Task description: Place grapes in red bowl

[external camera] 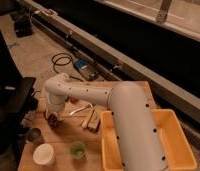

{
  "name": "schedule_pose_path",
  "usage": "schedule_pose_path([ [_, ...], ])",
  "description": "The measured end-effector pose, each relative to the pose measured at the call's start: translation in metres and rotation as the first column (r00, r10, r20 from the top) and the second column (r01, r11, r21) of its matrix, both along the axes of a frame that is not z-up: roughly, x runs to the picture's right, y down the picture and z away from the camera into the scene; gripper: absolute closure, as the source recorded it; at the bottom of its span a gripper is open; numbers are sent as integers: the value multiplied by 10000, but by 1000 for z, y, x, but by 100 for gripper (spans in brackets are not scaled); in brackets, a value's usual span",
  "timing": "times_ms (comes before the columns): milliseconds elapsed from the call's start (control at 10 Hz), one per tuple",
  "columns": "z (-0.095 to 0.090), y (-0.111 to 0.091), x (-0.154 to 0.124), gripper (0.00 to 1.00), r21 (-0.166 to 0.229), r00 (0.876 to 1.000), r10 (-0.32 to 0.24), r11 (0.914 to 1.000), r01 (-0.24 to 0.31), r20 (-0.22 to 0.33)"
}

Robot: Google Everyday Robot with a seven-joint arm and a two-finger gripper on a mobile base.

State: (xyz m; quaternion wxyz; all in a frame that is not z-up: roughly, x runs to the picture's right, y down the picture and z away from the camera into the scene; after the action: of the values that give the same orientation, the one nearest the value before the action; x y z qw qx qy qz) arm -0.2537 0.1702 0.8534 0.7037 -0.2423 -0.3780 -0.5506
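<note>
My arm reaches from the lower right across the wooden table [63,142] and bends down at the table's left side. The gripper [53,116] hangs there, low over the table and mostly hidden by the wrist. A small dark reddish shape [54,120] shows right under it. I cannot tell whether this is the red bowl, the grapes, or both together. No separate bunch of grapes shows elsewhere on the table.
An orange ball [73,100] lies just right of the wrist. A pale utensil [81,109] and wooden blocks [91,119] lie mid-table. A dark cup [33,135], a white bowl [43,154] and a green cup [77,149] stand in front. The big yellow tub [179,145] is right.
</note>
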Motion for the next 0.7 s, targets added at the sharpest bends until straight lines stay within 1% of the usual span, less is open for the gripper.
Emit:
schedule_pose_path([
  [100,-1,-1,0,86,-7,10000,81,10000,-81,39],
  [300,-3,-3,3,86,71,9998,194,9998,-194,95],
  [400,-6,-6,4,86,189,9995,262,9995,-266,181],
  [500,-8,-10,6,86,352,9990,358,9987,-367,273],
  [700,-28,-32,9,86,862,9948,691,9934,-754,746],
])
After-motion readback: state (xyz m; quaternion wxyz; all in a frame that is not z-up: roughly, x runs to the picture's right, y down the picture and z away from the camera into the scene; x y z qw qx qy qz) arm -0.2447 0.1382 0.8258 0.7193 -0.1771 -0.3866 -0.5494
